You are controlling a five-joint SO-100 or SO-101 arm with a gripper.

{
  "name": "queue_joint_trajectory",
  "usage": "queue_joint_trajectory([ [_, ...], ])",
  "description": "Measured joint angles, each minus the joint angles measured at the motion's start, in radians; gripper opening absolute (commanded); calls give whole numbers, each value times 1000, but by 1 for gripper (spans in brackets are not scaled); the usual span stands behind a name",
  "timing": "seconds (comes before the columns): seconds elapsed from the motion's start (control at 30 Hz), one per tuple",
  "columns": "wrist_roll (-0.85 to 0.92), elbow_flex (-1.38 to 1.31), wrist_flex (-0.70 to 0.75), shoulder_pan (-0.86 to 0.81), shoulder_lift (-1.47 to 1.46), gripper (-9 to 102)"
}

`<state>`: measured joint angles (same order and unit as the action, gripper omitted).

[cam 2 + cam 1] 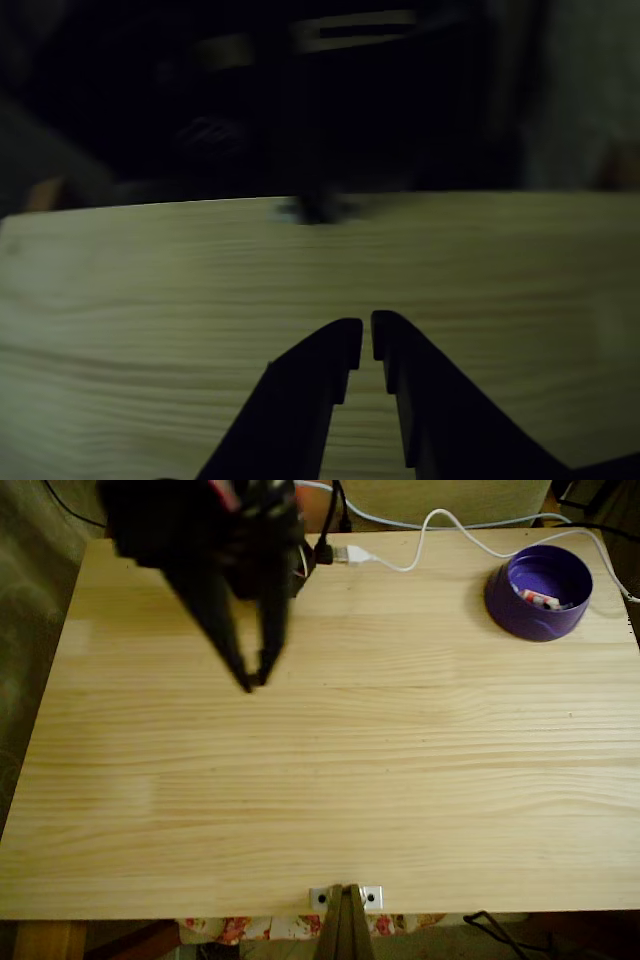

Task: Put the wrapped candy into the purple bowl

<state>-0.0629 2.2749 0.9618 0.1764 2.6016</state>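
Round purple bowl [538, 608] at far right corner of wood tabletop [350, 780], wrapped candy [543, 600] inside; gripper [254, 683] nearly closed, empty.

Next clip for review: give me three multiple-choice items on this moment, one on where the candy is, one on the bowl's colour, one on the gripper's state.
1. Where is the wrapped candy?
A. inside the bowl
B. on the table's middle
C. between the fingers

2. What colour is the bowl?
A. green
B. purple
C. white

3. How is the gripper?
A. clamped on the candy
B. spread wide
C. nearly shut, holding nothing

Key: 1 A, its white wrapper with red marks lies within the bowl's rim; 2 B, the fixed view shows it purple; 3 C, the other view shows the gripper with a thin gap and nothing between the tips.
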Motion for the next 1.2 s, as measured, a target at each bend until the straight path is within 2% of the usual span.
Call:
queue_joint_trajectory([
  [0.27, 20, 293, -40, -173, 213, 0],
  [0.7, 63, 626, -15, -261, 502, 1],
  [1.2, 54, 758, -11, -287, 549, 1],
])
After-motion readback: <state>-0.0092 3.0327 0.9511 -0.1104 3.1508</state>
